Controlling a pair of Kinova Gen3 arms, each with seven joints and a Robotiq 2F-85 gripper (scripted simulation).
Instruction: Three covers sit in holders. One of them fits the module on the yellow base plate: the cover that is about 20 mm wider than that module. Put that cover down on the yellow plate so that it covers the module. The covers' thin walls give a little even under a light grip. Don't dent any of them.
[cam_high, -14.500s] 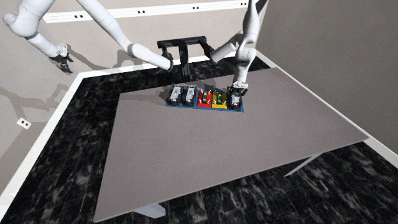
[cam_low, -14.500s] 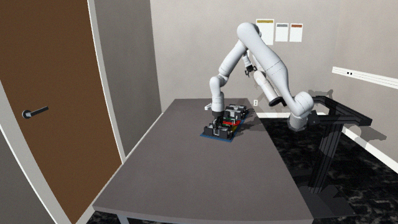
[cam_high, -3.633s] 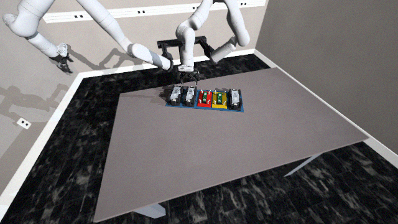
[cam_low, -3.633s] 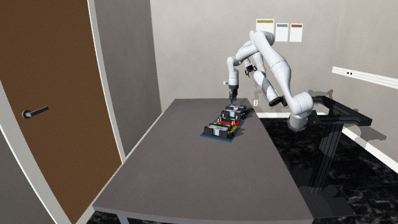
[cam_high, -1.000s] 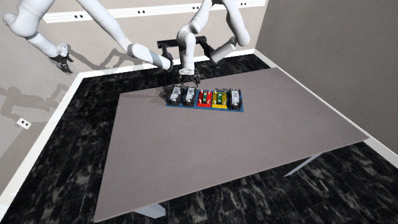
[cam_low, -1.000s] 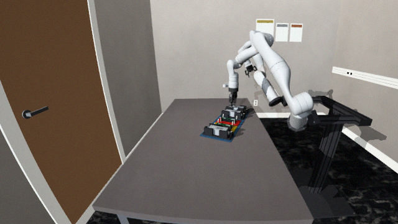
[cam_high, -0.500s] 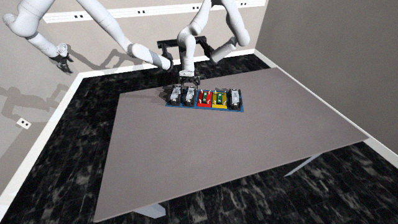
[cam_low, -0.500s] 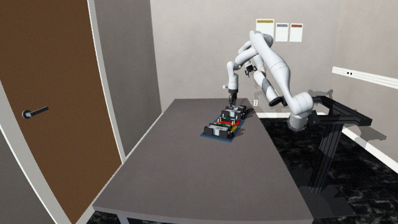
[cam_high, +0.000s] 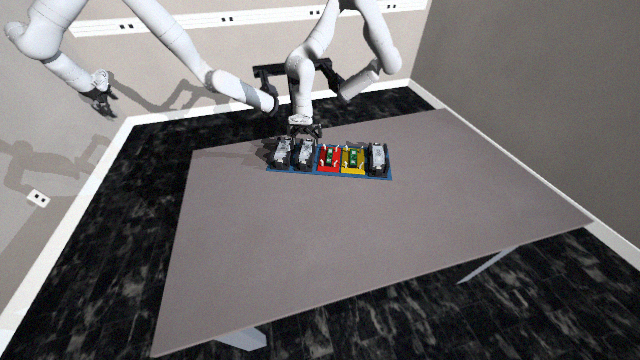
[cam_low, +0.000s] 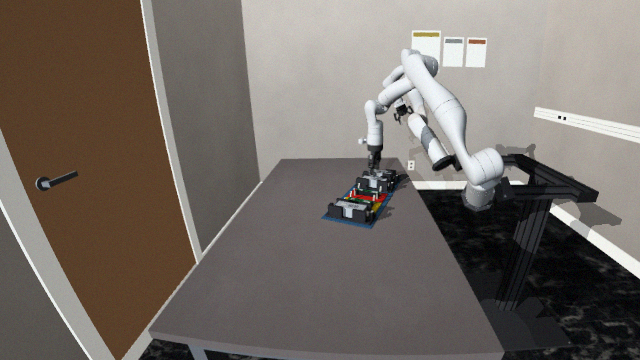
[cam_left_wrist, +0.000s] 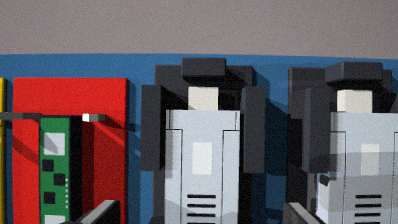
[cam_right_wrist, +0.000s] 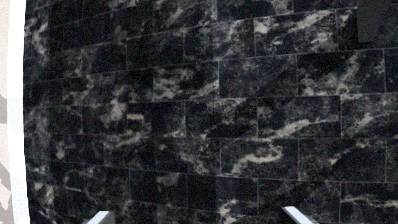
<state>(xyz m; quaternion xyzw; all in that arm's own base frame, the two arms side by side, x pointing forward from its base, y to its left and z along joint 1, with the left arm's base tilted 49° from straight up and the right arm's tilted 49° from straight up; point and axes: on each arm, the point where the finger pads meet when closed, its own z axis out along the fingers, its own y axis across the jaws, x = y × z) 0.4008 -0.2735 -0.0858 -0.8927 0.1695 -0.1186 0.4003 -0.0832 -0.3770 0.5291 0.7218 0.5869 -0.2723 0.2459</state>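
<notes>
- The left end effector (cam_high: 304, 132) (cam_low: 374, 162) (cam_left_wrist: 199, 215) is spread wide, pointing down with nothing between its fingers, near the inner cover (cam_high: 304, 153) (cam_low: 373, 180) (cam_left_wrist: 202, 175), the one next to the red plate (cam_high: 329, 169) (cam_low: 382, 198) (cam_left_wrist: 65, 95)
- In the left wrist view its two fingertips show at the lower edge, one towards the red plate and the other towards the outer cover (cam_high: 282, 152) (cam_left_wrist: 372, 195); whether either touches anything, I cannot tell
- The inner cover sits in its black holder (cam_left_wrist: 254, 130), pale grey, with dark slots and a light patch on top
- The outer cover sits in a matching holder (cam_left_wrist: 316, 130), at the end of the row beyond the inner one
- The third cover (cam_high: 378, 157) (cam_low: 352, 205) sits in its own holder (cam_low: 335, 212) at the opposite end, next to the yellow plate (cam_high: 353, 170) (cam_low: 376, 206) (cam_left_wrist: 2, 150)
- The module on the yellow plate (cam_high: 353, 157) is green and uncovered, with white posts around it
- The red plate carries another green module (cam_high: 330, 156) (cam_left_wrist: 55, 170), also uncovered
- Both plates and all three holders stand on one blue board (cam_high: 365, 176) (cam_low: 345, 223) (cam_left_wrist: 75, 65), which lies on the grey tabletop (cam_high: 350, 225) (cam_low: 320, 270) (cam_left_wrist: 200, 25)
- The right end effector (cam_high: 102, 102) (cam_low: 401, 113) (cam_right_wrist: 197, 215) is also spread, holding nothing, well apart from the board; its wrist view shows mostly dark floor (cam_right_wrist: 200, 115)
- Which cover has the fitting width, I cannot tell
</notes>
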